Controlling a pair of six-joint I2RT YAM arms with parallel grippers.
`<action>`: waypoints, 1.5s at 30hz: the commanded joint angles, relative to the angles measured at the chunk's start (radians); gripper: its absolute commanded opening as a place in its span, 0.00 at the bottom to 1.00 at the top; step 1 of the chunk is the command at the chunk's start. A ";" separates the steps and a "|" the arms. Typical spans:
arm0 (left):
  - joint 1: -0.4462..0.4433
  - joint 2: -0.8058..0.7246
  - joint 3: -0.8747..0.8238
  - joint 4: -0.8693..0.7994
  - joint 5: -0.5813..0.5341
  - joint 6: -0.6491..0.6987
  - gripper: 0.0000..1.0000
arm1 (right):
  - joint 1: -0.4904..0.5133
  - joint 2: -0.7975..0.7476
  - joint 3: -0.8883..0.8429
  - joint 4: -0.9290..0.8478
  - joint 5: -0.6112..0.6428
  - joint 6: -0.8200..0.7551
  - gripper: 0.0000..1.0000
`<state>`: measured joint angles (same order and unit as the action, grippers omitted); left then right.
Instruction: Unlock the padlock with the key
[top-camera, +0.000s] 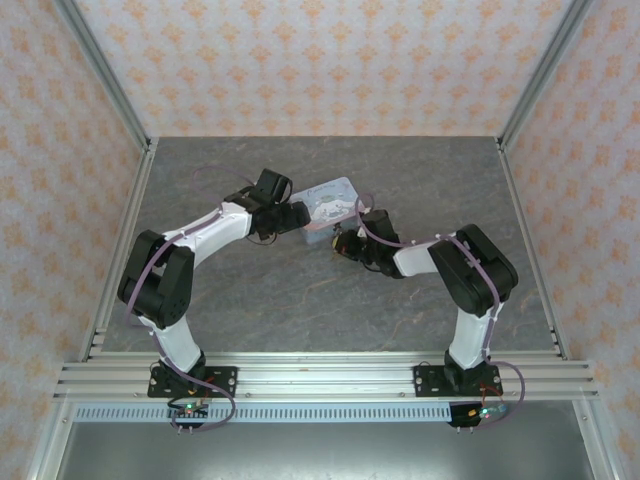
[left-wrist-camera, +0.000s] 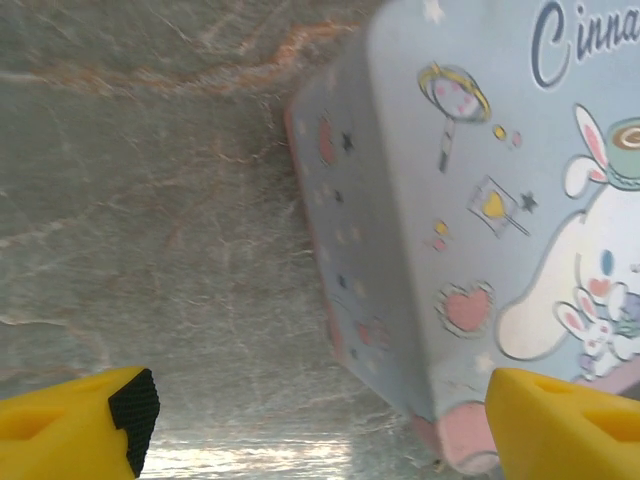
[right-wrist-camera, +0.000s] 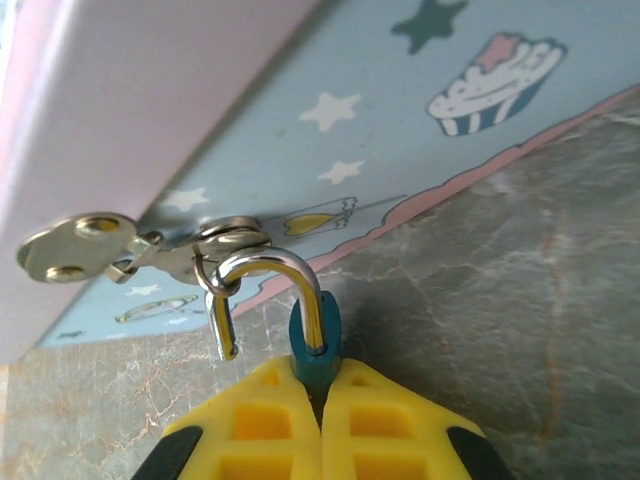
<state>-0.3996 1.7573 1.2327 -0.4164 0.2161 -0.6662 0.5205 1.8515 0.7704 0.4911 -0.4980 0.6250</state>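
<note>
Top external: at frame centre, the left gripper (top-camera: 298, 216) and right gripper (top-camera: 345, 243) flank the tin box (top-camera: 330, 198).
Left wrist: jaws apart, box at the right.
Right wrist: jaws clamp the padlock (right-wrist-camera: 318, 345) at lower centre, its shackle open and hooked through the hasp (right-wrist-camera: 215, 245).

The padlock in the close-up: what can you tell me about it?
The padlock is tiny, with a teal body and a shiny silver shackle. The shackle is open: one leg sits in the body, the other hangs free. It hooks through the metal hasp on the tin box, and the right pincer clamps its body.
</note>
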 joint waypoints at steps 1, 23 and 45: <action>-0.025 0.021 0.061 -0.075 -0.113 0.071 0.86 | -0.022 -0.026 -0.035 0.019 0.021 0.022 0.01; -0.128 0.120 0.111 -0.124 -0.250 0.126 0.86 | -0.043 -0.029 -0.086 0.103 0.010 0.097 0.00; -0.140 0.134 0.050 -0.092 -0.221 0.126 0.85 | -0.064 0.024 -0.059 0.209 0.056 0.240 0.00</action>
<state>-0.5304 1.8450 1.3201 -0.4480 0.0109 -0.5663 0.4721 1.8610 0.6888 0.6964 -0.4904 0.8642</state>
